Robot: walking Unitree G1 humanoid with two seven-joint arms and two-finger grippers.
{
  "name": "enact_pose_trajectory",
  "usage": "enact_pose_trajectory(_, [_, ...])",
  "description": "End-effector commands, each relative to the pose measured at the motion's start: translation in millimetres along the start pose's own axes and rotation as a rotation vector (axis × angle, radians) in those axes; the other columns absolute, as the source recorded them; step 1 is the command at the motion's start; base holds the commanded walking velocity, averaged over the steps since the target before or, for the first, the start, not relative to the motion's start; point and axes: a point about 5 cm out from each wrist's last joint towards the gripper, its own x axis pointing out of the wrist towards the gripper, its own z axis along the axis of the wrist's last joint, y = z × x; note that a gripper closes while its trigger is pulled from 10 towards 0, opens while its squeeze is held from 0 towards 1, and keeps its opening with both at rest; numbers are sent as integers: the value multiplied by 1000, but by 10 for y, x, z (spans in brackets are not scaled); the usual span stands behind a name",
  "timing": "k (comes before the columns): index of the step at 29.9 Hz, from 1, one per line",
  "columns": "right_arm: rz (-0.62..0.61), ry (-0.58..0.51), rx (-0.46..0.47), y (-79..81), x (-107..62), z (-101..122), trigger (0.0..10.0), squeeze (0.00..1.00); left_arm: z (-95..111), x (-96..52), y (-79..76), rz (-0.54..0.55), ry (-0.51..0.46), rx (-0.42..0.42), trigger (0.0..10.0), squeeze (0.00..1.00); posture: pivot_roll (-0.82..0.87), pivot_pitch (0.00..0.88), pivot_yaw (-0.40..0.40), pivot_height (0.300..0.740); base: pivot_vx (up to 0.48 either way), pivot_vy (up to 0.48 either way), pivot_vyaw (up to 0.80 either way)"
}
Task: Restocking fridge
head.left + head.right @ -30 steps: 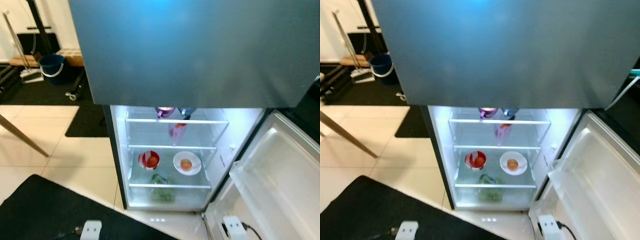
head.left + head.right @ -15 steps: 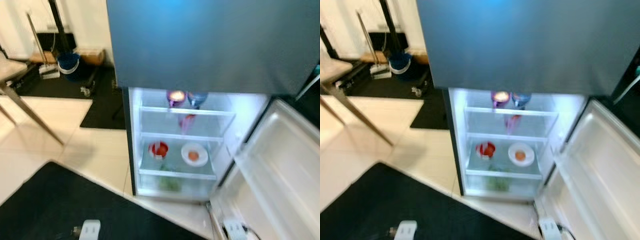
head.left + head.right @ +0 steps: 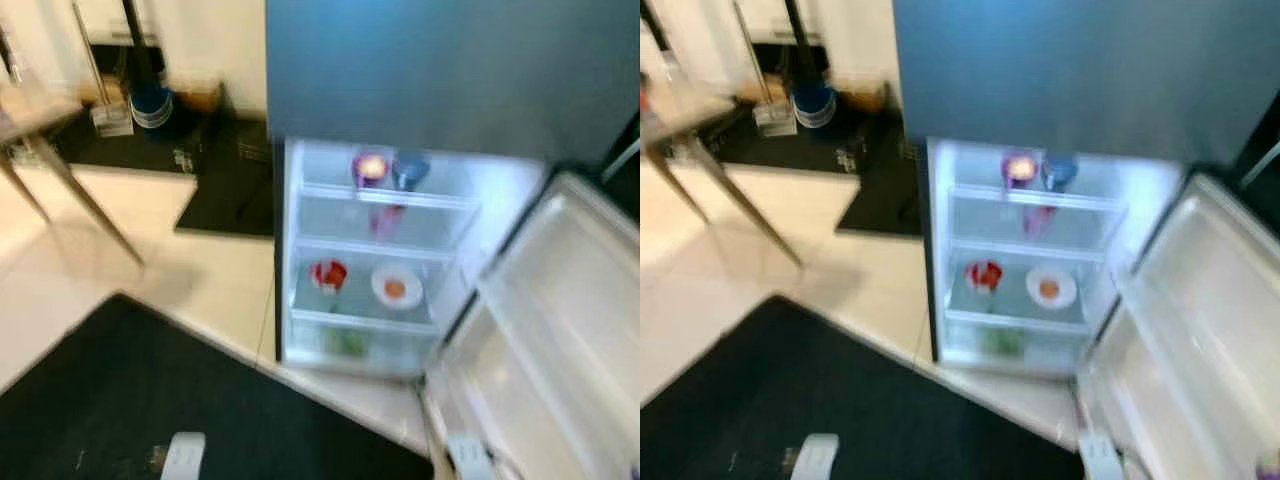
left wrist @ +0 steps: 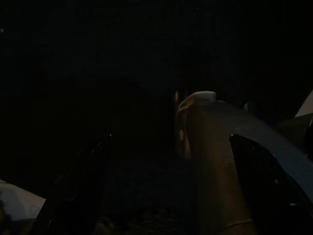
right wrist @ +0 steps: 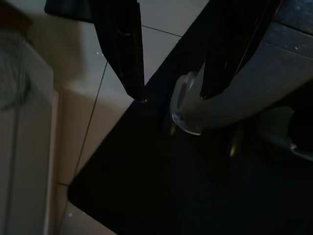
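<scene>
fridge: a tall dark grey fridge (image 3: 440,70) stands ahead on the pale tiled floor (image 3: 200,290); its lower compartment is lit white inside, and the picture is somewhat blurred.
fridge door: the lower door (image 3: 560,350) is swung wide open to the robot's right, its white inner lining and door shelf facing up toward the camera.
top shelf: a purple cup (image 3: 370,168) and a blue cup (image 3: 408,170) stand side by side near the front.
second shelf: a pinkish cup (image 3: 386,220) stands near the middle, under the two above.
third shelf: a red and white bowl (image 3: 329,275) sits left of a white plate (image 3: 397,288) that carries one orange round fruit (image 3: 396,289).
bottom: something green (image 3: 348,342) lies below the lowest glass shelf; too blurred to name.
mat: a black mat (image 3: 180,410) covers the floor in front of the robot, its far edge short of the fridge.
surroundings: a blue bucket (image 3: 152,106) stands far left by the wall, with a table leg (image 3: 80,195) slanting across the tiles.
right gripper: the right gripper (image 5: 171,95) hangs low over the edge of the mat and the tiles, fingers spread apart with nothing between them.
left gripper: the left wrist view is very dark; whether the fingers are parted or closed cannot be told.
</scene>
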Motion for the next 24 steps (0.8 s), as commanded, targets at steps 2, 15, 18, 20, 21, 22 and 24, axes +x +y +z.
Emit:
enact_pose_trajectory(2, [-4, 12, -2, 5, 1, -18, 10000, 0, -75, -9, -14, -4, 29, -2, 10000, 0, 55, 0, -44, 740, -304, 0, -775])
enact_pose_trajectory(15, [-13, 8, 8, -17, -2, 0, 10000, 0, -96, -12, -18, -3, 35, -1, 10000, 0, 53, 0, -48, 740, -299, 0, -636])
enact_pose_trajectory(18, [-16, 7, 8, -20, -3, 1, 10000, 0, -89, -11, -20, -3, 33, -1, 10000, 0, 54, 0, -49, 740, -276, 0, 0])
enact_pose_trajectory(20, [-18, 7, 7, -23, -4, -2, 10000, 0, -83, -9, -20, -3, 31, -1, 10000, 0, 54, 0, -49, 740, -266, 0, 0])
enact_pose_trajectory(21, [-18, 7, 6, -24, -5, -3, 10000, 0, -80, -9, -19, -2, 31, -1, 10000, 0, 54, 0, -49, 740, -259, 0, 0])
enact_pose_trajectory(22, [-19, 8, 6, -26, -6, -4, 10000, 0, -75, -9, -15, 0, 29, -1, 10000, 0, 54, 0, -49, 740, 0, 0, 0])
enact_pose_trajectory(24, [-20, 8, 6, -27, -6, -4, 10000, 0, -71, -8, -11, 1, 28, 0, 10000, 0, 52, 0, -50, 740, 0, 0, 0])
